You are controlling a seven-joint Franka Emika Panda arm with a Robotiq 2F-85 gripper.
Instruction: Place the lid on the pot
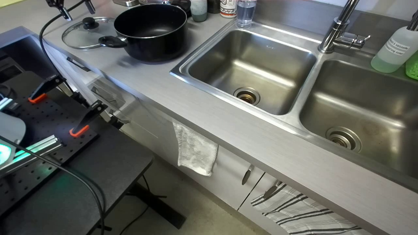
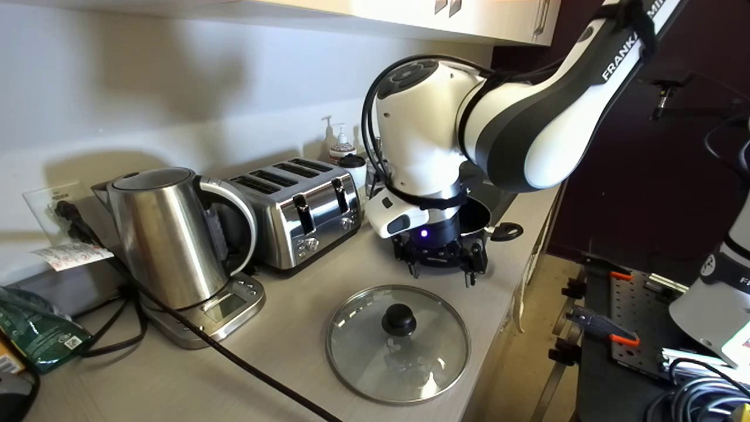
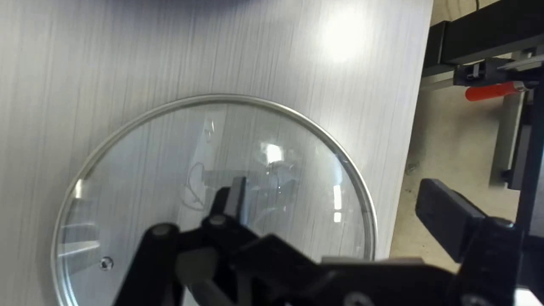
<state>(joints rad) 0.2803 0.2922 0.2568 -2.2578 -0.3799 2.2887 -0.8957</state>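
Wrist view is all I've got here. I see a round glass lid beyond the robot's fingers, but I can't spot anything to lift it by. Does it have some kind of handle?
Observer: Yes, an exterior view shows a black knob in the middle of the lid.
Operator: What might it go on top of?
Observer: Likely the black pot, which stands uncovered beside the lid.
Operator: Is that knob being held right now?
Observer: No, in both exterior views the gripper is apart from the knob.
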